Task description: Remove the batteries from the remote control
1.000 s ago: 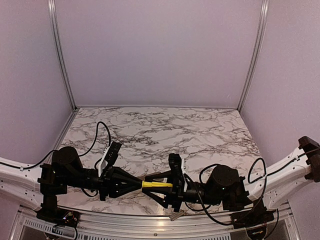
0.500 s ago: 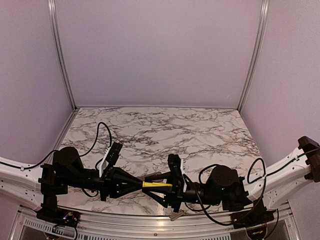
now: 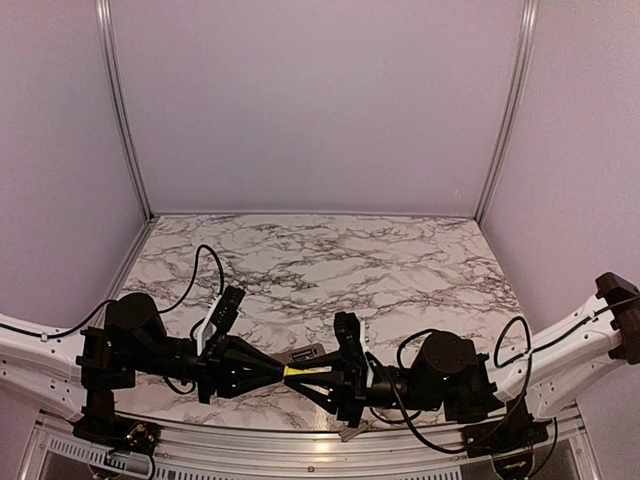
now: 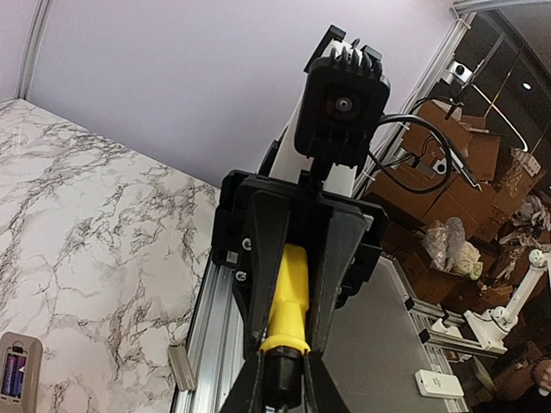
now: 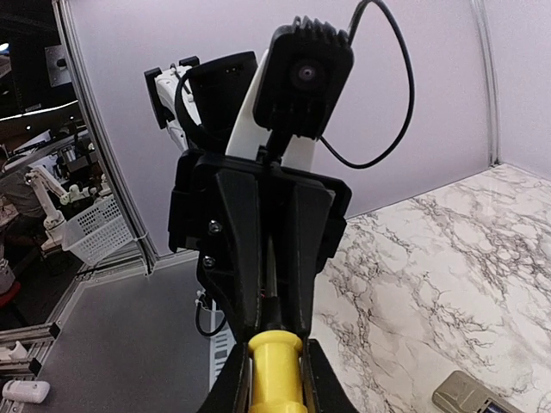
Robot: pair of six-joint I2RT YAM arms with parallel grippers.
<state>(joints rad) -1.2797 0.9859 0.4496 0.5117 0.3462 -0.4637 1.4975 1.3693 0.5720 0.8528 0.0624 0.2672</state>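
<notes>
Clamps left jaws on the screwdriver (image 3: 300,371) shaft and right jaws on its yellow handle, with the remote control (image 4: 19,370) on the tabletop (image 4: 86,215), batteries (image 4: 10,377) not yet out of its recess.

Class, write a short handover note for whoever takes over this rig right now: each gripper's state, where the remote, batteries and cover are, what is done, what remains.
Left gripper: shut on the screwdriver at its dark end, held above the table.
Right gripper: shut on its yellow handle, facing the left one.
Remote control: back up on the table, recess open.
Batteries: inside the recess; number unclear.
Done: cover off, lying at the table's near edge.
Left: get the batteries out.
</notes>
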